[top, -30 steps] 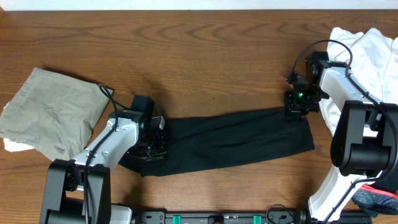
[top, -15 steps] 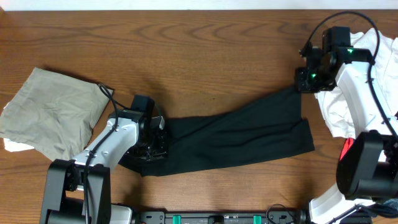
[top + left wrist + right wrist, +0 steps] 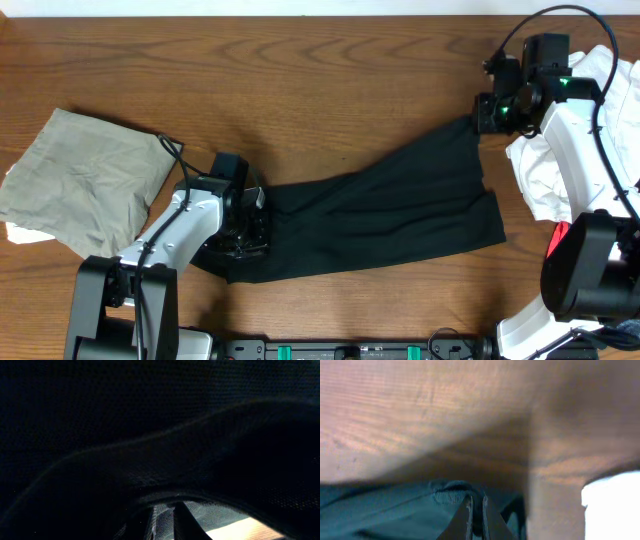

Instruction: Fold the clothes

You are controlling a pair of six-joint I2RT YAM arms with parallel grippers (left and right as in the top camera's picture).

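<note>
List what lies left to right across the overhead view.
khaki cloth → left hand → black shirt → right hand → white cloth

Left jaws mostly hidden by black shirt (image 3: 380,215)

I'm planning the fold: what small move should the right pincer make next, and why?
Probably lower the right pincer toward the front and release the corner: it looks shut on the far right corner, raised, while the left pincer holds the opposite end.
</note>
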